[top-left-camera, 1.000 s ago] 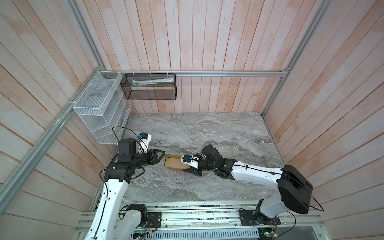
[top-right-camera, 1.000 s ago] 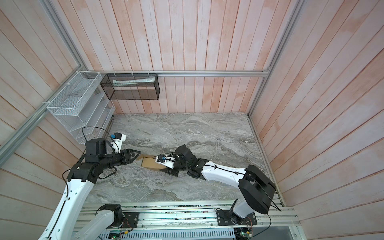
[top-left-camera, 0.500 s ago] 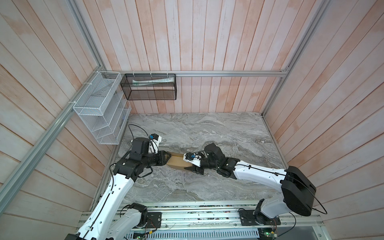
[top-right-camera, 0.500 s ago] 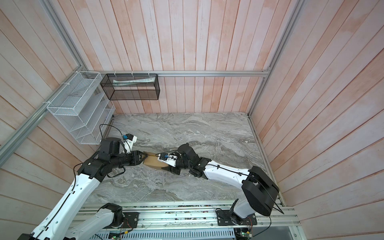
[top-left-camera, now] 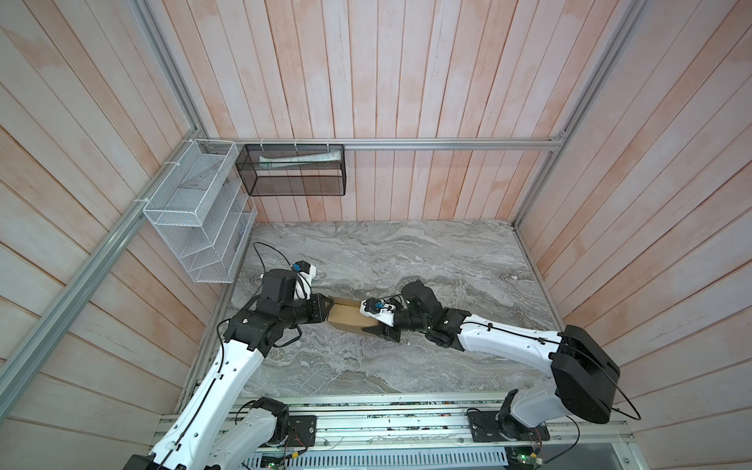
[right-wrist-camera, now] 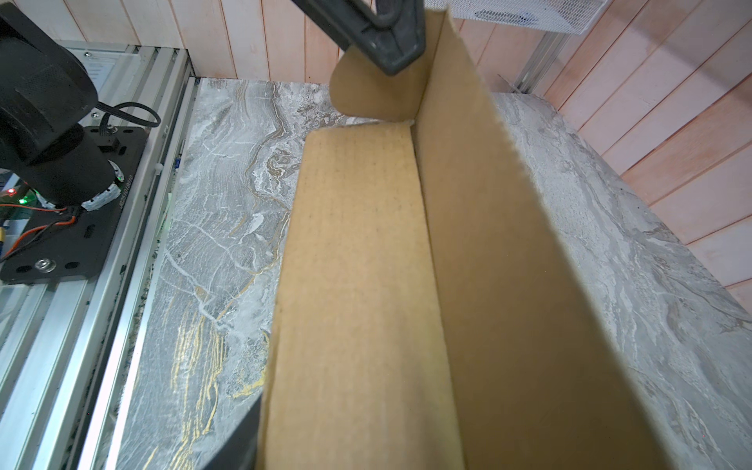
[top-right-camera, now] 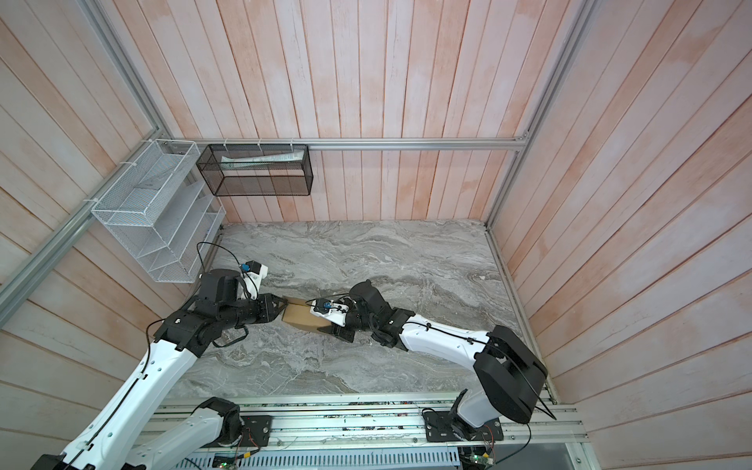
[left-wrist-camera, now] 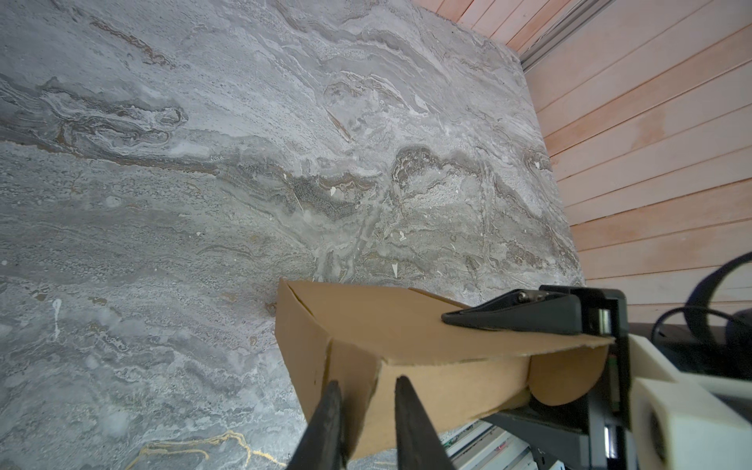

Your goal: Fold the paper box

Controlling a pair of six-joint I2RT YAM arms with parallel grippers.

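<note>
Paper box was found left of middle on the table, partly formed. Right gripper: jaws clamped across its right end. Left gripper: jaws set narrowly astride the left end flap, pinch unconfirmed. Next, by judgement: the flap to be tucked inward.

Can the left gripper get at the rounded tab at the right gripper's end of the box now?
Probably not. The rounded tab sits between the fingers of the right gripper, and the paper box lies between it and the left gripper.

Paper box over table, between left fingers and right fingers
</note>
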